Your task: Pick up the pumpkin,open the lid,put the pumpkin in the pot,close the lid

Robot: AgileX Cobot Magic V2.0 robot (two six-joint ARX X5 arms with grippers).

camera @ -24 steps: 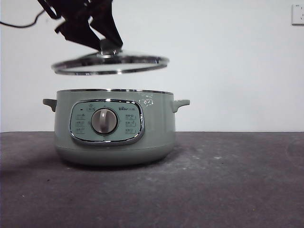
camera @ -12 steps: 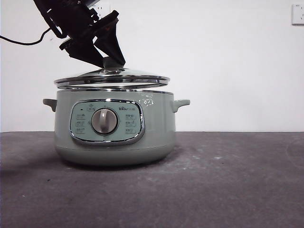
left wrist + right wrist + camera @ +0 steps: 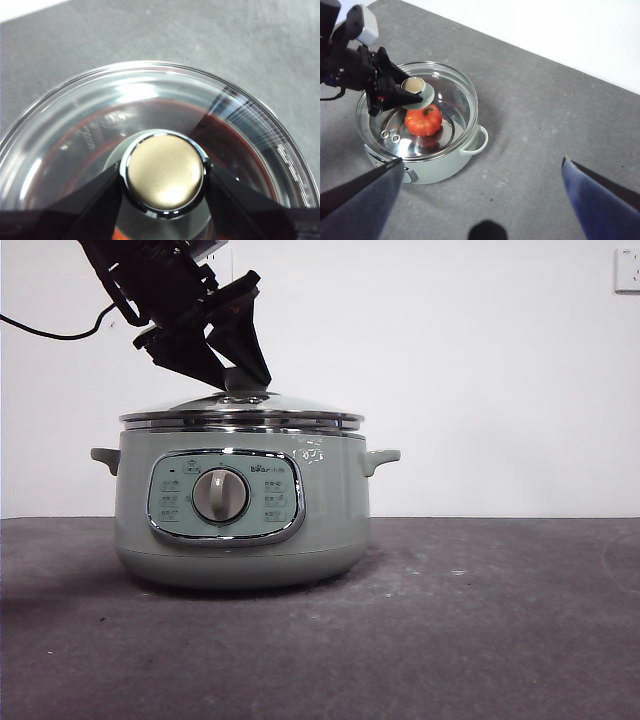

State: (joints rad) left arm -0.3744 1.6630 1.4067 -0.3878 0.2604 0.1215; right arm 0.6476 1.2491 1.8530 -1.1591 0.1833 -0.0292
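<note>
The sage-green pot [image 3: 240, 510] stands on the dark table with the glass lid [image 3: 242, 414] held just above its rim. My left gripper [image 3: 238, 380] comes down from the upper left and is shut on the lid's knob [image 3: 164, 172], one black jaw on each side of it. Through the glass, the right wrist view shows the orange pumpkin [image 3: 423, 120] lying inside the pot [image 3: 445, 160], under the lid [image 3: 455, 100]. My right gripper [image 3: 480, 172] hangs high above the table to the pot's right, open and holding nothing.
A black cable [image 3: 45, 330] trails from the left arm toward the left edge. A white wall socket [image 3: 627, 270] sits at the top right. Grey table [image 3: 545, 125] stretches right of the pot.
The left gripper has lowered the lid from well above the pot until it is just above the rim. The pot has not moved.
</note>
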